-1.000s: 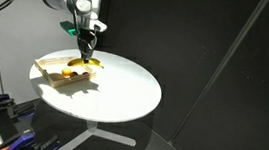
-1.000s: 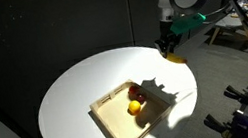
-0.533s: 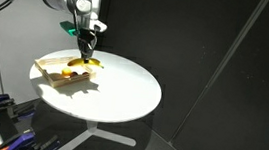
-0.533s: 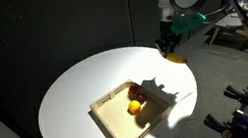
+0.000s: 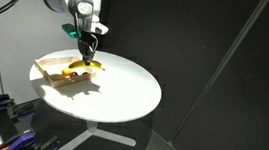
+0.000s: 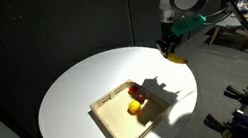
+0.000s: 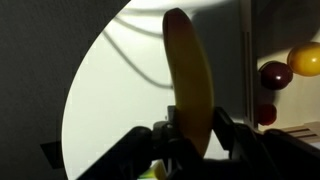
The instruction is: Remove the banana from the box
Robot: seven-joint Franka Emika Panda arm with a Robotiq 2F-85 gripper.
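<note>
Above the round white table (image 6: 76,87), the gripper (image 6: 167,43) pinches the banana (image 6: 174,59) near its middle, holding it in the air, apart from the box (image 6: 114,131). A yellow-orange item (image 6: 133,106) and a red item (image 6: 139,97) lie inside the box.

Banana (image 6: 175,58) hangs in the hand (image 6: 168,48), above the table (image 6: 72,93), past the box (image 6: 99,109). Box sits on the table, small fruits (image 6: 135,104) in its corner nearest the hand.
</note>
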